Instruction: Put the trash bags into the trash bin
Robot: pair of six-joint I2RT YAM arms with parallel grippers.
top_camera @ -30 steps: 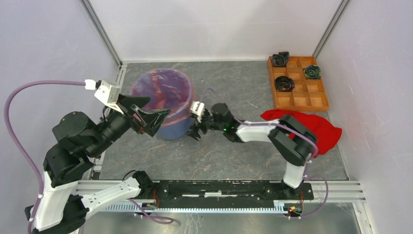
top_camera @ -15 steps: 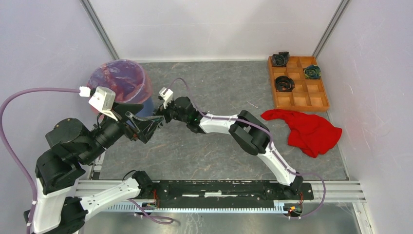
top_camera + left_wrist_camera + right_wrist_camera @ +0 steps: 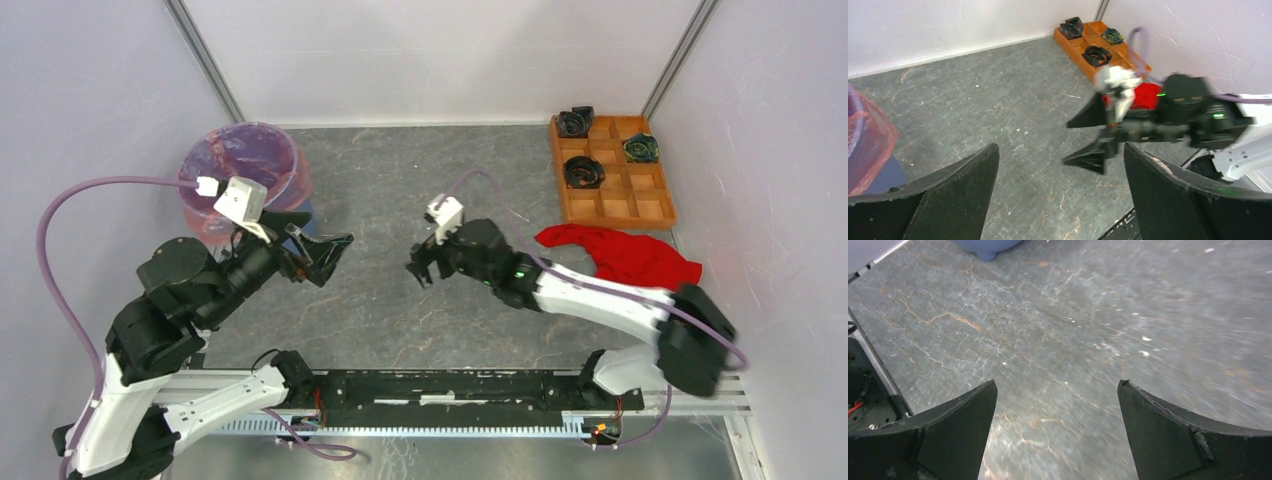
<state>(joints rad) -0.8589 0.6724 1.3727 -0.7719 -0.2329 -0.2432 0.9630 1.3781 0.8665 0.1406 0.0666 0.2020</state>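
Observation:
The blue bucket (image 3: 297, 211) stands at the far left, lined with the translucent red-pink bag (image 3: 240, 165), whose film folds over the rim and down the sides. The bag's edge shows in the left wrist view (image 3: 868, 145), and the bucket's base in the right wrist view (image 3: 985, 246). My left gripper (image 3: 325, 250) is open and empty, just right of the bucket. My right gripper (image 3: 420, 268) is open and empty above the middle of the floor. In the left wrist view the right gripper (image 3: 1093, 140) shows between my own open fingers.
An orange compartmented tray (image 3: 655, 200) with dark coiled items stands at the far right. A solid red cloth (image 3: 640, 262) lies in front of it, partly under the right arm. White walls close in the grey floor (image 3: 430, 180).
The bucket with the bag slid from left of the middle to the far left, then stayed. My right gripper pulled back from the bucket to mid-floor. My left gripper sank slightly.

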